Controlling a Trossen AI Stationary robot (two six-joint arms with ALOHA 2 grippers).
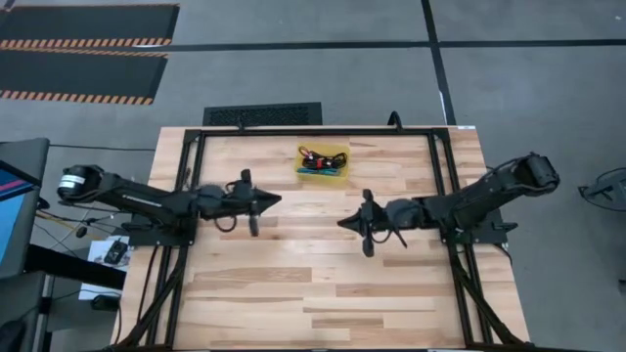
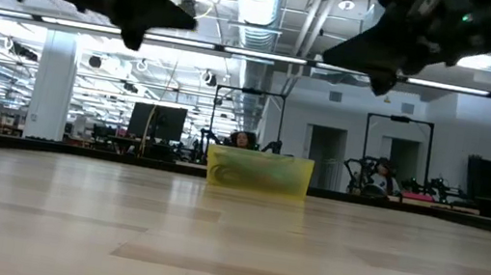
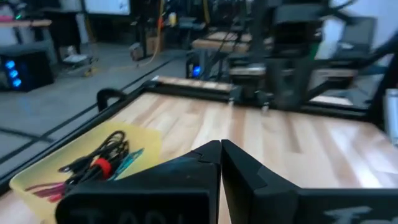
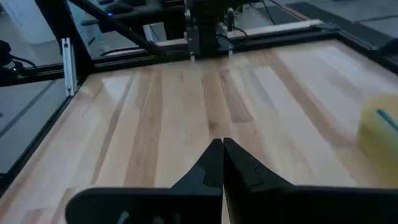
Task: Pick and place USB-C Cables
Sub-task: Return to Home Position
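A small yellow tray (image 1: pixel 323 162) sits near the table's far edge, also in the low view (image 2: pixel 259 171) and the left wrist view (image 3: pixel 87 163). Inside it lie the USB-C cables (image 3: pixel 102 158), a bundle of black, red-banded, dark red and light blue cords resting on the tray's floor. My left gripper (image 1: pixel 277 200) hovers left of the table's middle, shut and empty, its tips (image 3: pixel 221 149) together. My right gripper (image 1: pixel 341 223) hovers right of the middle, shut and empty (image 4: pixel 222 146). Both hang above the tabletop, pointing at each other.
A black metal frame (image 1: pixel 435 166) runs along the table's left, right and far edges. The bare wooden tabletop (image 1: pixel 293 284) spreads toward the near edge. People sit at desks in the room beyond the table (image 2: pixel 243 141).
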